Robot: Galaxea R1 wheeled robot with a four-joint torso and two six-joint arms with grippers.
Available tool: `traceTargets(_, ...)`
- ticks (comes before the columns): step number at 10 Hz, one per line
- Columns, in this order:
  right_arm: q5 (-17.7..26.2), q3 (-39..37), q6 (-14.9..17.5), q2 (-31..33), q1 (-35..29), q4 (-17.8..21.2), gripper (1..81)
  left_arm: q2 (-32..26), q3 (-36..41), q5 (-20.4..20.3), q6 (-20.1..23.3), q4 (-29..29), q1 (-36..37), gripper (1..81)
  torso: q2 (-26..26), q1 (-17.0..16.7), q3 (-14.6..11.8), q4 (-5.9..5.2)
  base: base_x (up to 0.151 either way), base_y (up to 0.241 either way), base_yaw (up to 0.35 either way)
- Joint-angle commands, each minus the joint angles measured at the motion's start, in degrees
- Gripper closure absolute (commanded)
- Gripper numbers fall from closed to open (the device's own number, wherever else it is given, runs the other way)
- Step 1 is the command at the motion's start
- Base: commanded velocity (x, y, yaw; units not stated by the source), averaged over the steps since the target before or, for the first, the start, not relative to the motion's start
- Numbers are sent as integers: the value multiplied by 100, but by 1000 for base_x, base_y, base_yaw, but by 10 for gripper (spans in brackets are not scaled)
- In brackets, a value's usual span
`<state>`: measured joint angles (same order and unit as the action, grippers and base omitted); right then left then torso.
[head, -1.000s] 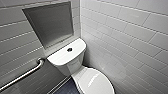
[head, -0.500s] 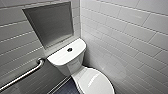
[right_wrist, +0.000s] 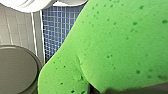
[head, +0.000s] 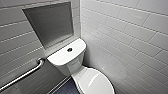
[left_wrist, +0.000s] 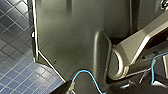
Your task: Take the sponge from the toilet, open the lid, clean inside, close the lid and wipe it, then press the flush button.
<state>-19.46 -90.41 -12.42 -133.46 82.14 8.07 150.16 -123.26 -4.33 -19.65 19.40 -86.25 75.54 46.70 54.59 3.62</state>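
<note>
Sponge (right_wrist: 112, 45) is held clamped by the right gripper (right_wrist: 110, 90); nothing is changed at the toilet (head: 72, 63), lid (head: 96, 81) not yet lifted

Speckled green sponge (right_wrist: 120, 45), white toilet (head: 68, 67)

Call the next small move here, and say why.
Probably reach for the front edge of the lid to lift it. The sponge is already off the toilet. It sits close before the right wrist camera, above the floor tiles, and is seemingly held there. The lid lies shut over the bowl, so cleaning inside can't start. The flush button can wait.
</note>
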Motion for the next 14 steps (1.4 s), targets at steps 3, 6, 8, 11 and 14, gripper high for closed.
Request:
traceTargets(3,416,1834,11,1451,-1422,46,811,-21,557,283,1288,-1492,-143,10,0,0,0,0,0,0,0)
traceTargets(6,785,1897,-41,1592,-2635,63,811,120,558,275,1289,-1272,-142,10,0,0,0,0,0,0,0)
traceTargets(8,1216,1729,-94,1522,-3355,247,811,146,548,248,1297,-1263,-134,10,573,369,0,0,0,0,0)
traceTargets(11,1979,1168,-103,1189,-4279,361,811,243,540,248,1306,-1166,-142,10,811,513,0,0,0,0,0)
traceTargets(14,2577,544,-103,591,-5017,564,811,322,522,266,1306,-1157,-134,10,1441,896,0,0,0,0,0)
